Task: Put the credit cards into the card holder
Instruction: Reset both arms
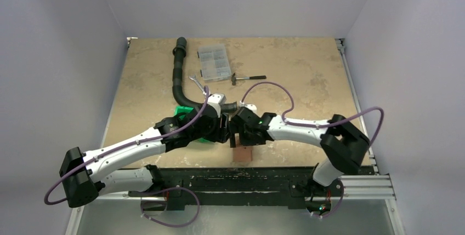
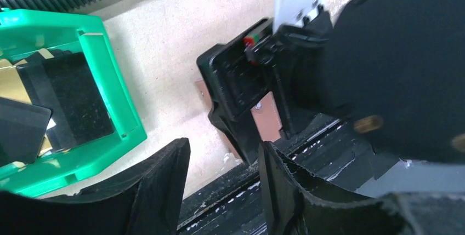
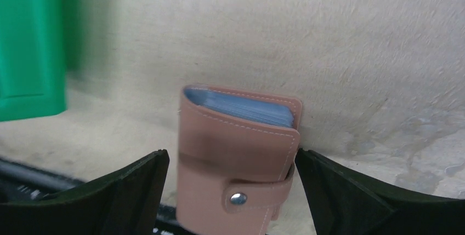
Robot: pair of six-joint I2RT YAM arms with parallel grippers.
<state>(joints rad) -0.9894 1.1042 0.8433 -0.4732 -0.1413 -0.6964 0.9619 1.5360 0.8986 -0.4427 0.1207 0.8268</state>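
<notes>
right gripper (image 3: pixel 230 159): jaws wide apart, one on each side of the card holder (image 3: pixel 237 136); grips nothing. The right finger (image 3: pixel 351 191) is right at the holder's edge, and contact cannot be told. The left finger (image 3: pixel 115 191) has a small gap.
left gripper (image 2: pixel 224 150): jaws spread, nothing between them, just left of the card holder and not touching it.
card holder: flat on the table (image 1: pixel 307 81) at its near edge, folded closed, strap snapped over the clasp, blue pockets showing at the top edge. From above its far part is under the right gripper.
cards (image 2: pixel 22 131): dark ones on a gold one, inside the green bin (image 2: pixel 118 101), left of the card holder.
green bin: near the card holder on its left, apart from it; the left arm covers most of it from above.
in the way: the right gripper's black body sits over the card holder, between it and the left gripper.
hose (image 1: pixel 176 76): black, ribbed, beyond the card holder to the left.
clear box (image 1: pixel 214 62): well beyond the card holder, far side.
hammer (image 1: pixel 248 78): well beyond the card holder, far side.
</notes>
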